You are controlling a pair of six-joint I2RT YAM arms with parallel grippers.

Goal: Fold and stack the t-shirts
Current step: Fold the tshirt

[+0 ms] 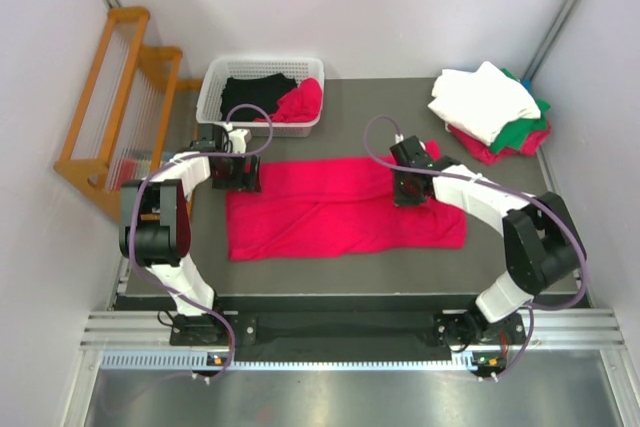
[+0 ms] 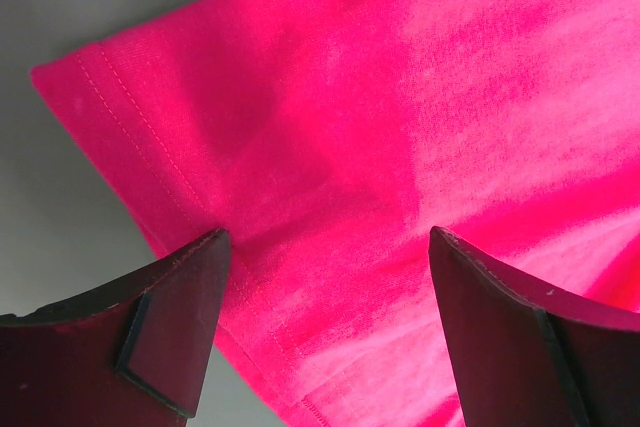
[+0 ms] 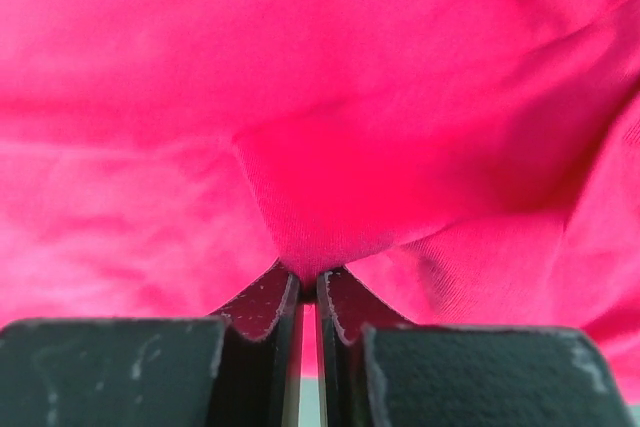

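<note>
A crimson-red t-shirt [image 1: 340,209] lies spread flat across the middle of the dark table. My left gripper [image 1: 243,173] hovers open over its far left corner; in the left wrist view the hemmed corner of the red t-shirt [image 2: 330,147] lies at the upper left, beyond my wide-apart fingers [image 2: 180,317]. My right gripper [image 1: 410,185] sits on the shirt's far right part and is shut on a pinched fold of the red t-shirt [image 3: 330,197], which bunches up from the jaws. A stack of folded t-shirts [image 1: 490,112], white over green and red, rests at the back right.
A white lattice basket [image 1: 215,82] at the back left holds a black garment [image 1: 255,92] and a red one [image 1: 300,102]. A wooden rack [image 1: 115,97] stands left of the table. The table's bare grey surface [image 1: 360,107] shows behind the shirt.
</note>
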